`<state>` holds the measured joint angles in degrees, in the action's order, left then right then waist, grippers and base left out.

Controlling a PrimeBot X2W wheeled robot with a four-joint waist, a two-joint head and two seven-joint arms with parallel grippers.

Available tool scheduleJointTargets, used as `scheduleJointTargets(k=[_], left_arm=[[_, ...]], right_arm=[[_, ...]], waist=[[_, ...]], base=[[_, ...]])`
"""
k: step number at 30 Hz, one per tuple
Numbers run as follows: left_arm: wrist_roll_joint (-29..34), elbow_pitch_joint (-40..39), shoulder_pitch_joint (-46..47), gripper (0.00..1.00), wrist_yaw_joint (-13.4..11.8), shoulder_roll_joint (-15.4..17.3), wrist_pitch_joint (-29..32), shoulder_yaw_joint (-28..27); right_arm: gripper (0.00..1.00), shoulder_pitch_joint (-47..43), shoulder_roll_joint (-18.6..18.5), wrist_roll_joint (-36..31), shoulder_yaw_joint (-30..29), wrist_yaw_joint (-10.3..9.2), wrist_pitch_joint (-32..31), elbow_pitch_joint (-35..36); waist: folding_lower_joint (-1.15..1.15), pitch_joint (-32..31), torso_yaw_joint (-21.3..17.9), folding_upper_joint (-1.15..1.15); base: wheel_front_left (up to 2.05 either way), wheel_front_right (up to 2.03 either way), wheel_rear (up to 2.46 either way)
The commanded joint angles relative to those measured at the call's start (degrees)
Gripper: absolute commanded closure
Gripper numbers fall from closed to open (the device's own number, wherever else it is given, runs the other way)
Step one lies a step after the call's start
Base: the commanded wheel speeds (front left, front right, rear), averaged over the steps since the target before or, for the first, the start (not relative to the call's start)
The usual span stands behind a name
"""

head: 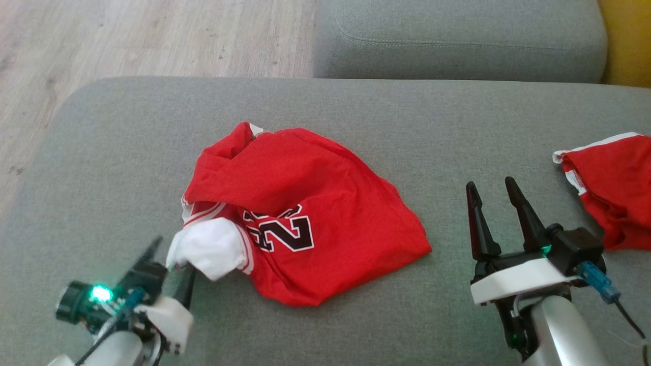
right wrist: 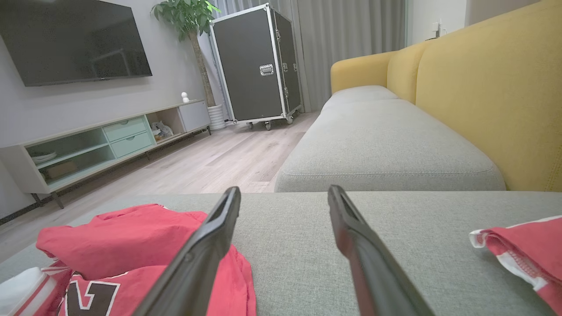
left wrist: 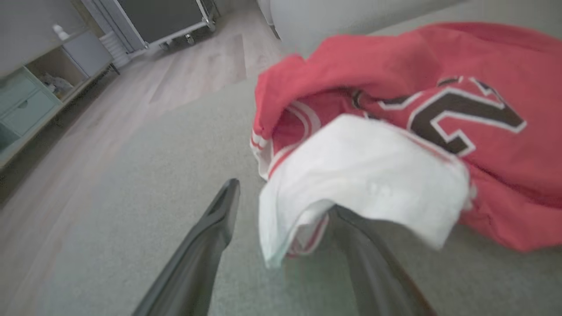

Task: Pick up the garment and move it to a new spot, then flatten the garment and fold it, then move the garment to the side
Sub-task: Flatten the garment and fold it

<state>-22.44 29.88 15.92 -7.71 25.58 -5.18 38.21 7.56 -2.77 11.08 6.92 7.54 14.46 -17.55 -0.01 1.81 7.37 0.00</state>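
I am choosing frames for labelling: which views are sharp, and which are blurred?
Head view: sharp, even light on the red jersey. Left wrist view: motion blur over its white flap and the left gripper's fingers. Right wrist view: sharp sofa, right gripper's fingers slightly soft.

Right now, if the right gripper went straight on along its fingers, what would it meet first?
Likely nothing soon: the right gripper points across bare grey cushion, between the red jersey and the second red garment. Beyond lies the next seat cushion, though height is unclear.
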Motion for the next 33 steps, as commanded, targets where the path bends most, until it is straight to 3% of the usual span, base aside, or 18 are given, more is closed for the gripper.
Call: scheduleJointTargets(k=[1, 6, 10, 13, 17, 19, 26, 33], left_arm=[[-0.3, -2.1, 2.7, 0.0, -1.0, 1.8, -1.1, -3.4], [-4.2, -7.7, 2.0, 0.0, -4.6, -0.8, -7.2, -8.8], [-8.1, -13.7, 0.4, 0.0, -3.9, -4.5, -9.6, -14.0], [-6.8, -19.4, -0.8, 0.0, -3.6, -7.5, -9.8, -19.0], [-4.9, -25.9, -3.8, 0.0, -0.5, -13.9, -9.8, -25.8], [-4.4, -26.3, -5.8, 0.0, 2.5, -17.2, -9.8, -28.3], [2.2, -21.9, -6.9, 0.0, 9.2, -21.1, -9.8, -30.1], [4.6, -19.9, -4.6, 0.0, 12.0, -22.5, -9.8, -30.7]], right_arm=[[0.0, 1.2, -0.1, -0.3, 1.3, -0.05, 0.5, 1.6], [0.0, 1.1, -0.1, -0.5, 1.1, -0.05, 0.5, 1.9], [0.0, 1.1, -0.1, -0.5, 1.3, -0.05, 0.5, 2.2], [0.0, 1.3, -0.1, -0.5, 1.5, -0.05, 0.5, 2.4], [0.0, 1.5, -0.1, -0.7, 1.4, -0.05, 0.5, 2.8], [0.0, 1.5, -0.1, -0.7, 1.3, -0.05, 0.5, 2.9], [0.0, 2.6, -0.1, -1.9, 1.6, -0.05, 0.5, 2.9], [0.0, 8.3, -0.1, -5.7, 3.0, -0.05, 0.5, -0.5]], waist=[[0.01, -0.1, 0.0, 0.0], [0.01, -0.6, -0.3, 0.0], [0.01, -0.6, -0.7, 0.0], [0.01, -0.3, -1.0, 0.0], [0.01, 0.4, -1.2, 0.0], [0.01, 0.8, -1.2, 0.0], [0.01, 2.6, 0.2, 0.0], [0.01, 5.5, 4.2, 0.0]], base=[[0.0, 0.0, 0.0], [0.0, 0.0, 0.0], [0.0, 0.0, 0.0], [0.0, 0.0, 0.0], [0.0, 0.0, 0.0], [0.0, 0.0, 0.0], [0.0, 0.0, 0.0], [0.0, 0.0, 0.0]])
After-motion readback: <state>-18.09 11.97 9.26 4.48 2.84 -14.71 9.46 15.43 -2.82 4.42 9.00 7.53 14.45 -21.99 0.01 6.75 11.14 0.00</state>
